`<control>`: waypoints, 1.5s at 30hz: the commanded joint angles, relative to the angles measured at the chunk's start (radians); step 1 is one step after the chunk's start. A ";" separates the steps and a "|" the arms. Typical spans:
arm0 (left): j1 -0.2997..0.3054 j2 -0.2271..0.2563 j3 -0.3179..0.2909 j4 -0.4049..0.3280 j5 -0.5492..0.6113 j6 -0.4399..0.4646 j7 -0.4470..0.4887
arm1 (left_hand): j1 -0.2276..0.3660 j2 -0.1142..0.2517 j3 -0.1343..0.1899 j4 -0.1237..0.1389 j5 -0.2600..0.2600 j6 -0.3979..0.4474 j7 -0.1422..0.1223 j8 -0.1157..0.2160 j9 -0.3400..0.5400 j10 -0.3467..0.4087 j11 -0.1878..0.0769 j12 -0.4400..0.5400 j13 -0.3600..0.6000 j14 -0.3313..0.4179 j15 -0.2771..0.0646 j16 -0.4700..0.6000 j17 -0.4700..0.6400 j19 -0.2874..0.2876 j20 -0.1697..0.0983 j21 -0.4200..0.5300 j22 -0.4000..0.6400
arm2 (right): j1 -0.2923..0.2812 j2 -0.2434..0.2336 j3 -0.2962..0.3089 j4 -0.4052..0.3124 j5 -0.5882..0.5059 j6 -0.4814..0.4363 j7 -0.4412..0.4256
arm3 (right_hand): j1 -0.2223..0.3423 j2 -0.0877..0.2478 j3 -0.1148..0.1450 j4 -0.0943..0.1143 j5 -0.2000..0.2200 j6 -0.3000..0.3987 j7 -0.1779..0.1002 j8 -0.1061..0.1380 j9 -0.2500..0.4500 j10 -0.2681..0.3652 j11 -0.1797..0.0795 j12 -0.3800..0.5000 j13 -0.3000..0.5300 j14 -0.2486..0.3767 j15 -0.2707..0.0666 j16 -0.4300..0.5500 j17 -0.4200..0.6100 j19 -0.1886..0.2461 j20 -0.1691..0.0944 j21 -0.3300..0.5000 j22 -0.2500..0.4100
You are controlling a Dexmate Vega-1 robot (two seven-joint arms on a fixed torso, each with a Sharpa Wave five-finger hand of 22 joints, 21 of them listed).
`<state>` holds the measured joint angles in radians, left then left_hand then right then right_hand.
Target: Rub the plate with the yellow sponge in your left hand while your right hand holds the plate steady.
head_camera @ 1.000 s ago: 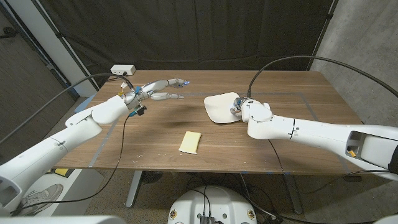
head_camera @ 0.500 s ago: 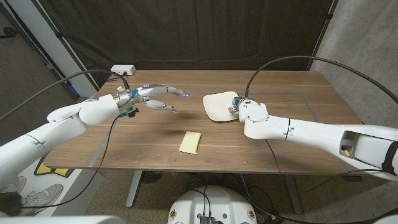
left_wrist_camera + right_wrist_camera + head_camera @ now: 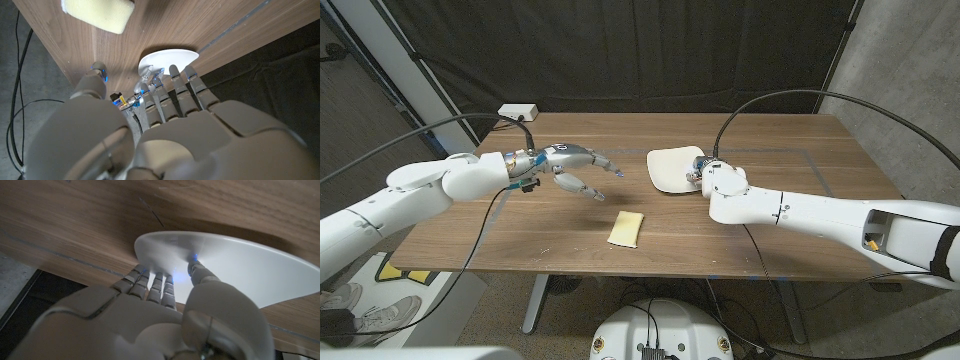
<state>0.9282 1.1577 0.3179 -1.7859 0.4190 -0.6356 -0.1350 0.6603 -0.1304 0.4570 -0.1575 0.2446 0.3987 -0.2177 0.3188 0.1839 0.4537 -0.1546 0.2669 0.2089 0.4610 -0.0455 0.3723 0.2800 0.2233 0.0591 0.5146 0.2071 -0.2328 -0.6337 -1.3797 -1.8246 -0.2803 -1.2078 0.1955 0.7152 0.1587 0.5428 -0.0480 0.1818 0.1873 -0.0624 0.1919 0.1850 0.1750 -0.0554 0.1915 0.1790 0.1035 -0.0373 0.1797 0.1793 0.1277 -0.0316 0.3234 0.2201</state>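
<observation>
So the step in hand is the pickup — my left robot hand (image 3: 575, 168) hangs above the tabletop (image 3: 520, 230) with its fingers spread and nothing in them, short of the sponge (image 3: 627, 228), which lies flat near the front edge, well apart from the plate (image 3: 672, 170). My right robot hand (image 3: 701, 172) is on the plate's near rim; in the right wrist view the fingers (image 3: 160, 282) lie against the white surface with the thumb (image 3: 200, 272) on it too, so I judge the plate pinched at its edge, though I cannot see under the rim.

To do this well, I'd bring the left hand down over the sponge's middle, thumb on one long side and fingers on the other, and close gently — it looks soft and would squash or skid under a hard push. The right hand should not move; a lifted rim could tip the plate.
</observation>
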 commanded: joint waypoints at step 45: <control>-0.071 -0.043 0.190 -0.067 0.618 -0.042 0.234 | 0.039 -0.005 -0.045 0.021 0.030 -0.026 -0.002 -0.053 0.005 -0.019 -0.005 -0.044 0.002 0.050 -0.123 0.018 0.040 0.064 -0.023 0.048 0.010 | -0.017 -0.019 0.039 0.011 0.080 0.050 -0.047 | -0.004 0.011 -0.029 -0.004 -0.002 -0.004 -0.001 0.005 0.004 0.006 0.007 0.008 0.003 0.000 -0.037 0.009 0.001 0.007 0.002 0.013 -0.001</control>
<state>0.8854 1.1237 0.4581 -1.8567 0.9365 -0.6734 0.0565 0.6898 -0.1414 0.4168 -0.1392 0.2669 0.3815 -0.2191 0.2721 0.1838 0.4366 -0.1557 0.2279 0.2089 0.4927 -0.0460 0.3872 0.3136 0.2850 0.0359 0.5524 0.2165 -0.2393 -0.6564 -1.3548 -1.8218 -0.2046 -1.1695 0.1508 0.7100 0.1638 0.5199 -0.0524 0.1818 0.1873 -0.0624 0.1918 0.1855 0.1747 -0.0554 0.1921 0.1788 0.1036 -0.0374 0.1797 0.1795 0.1259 -0.0297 0.3273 0.2165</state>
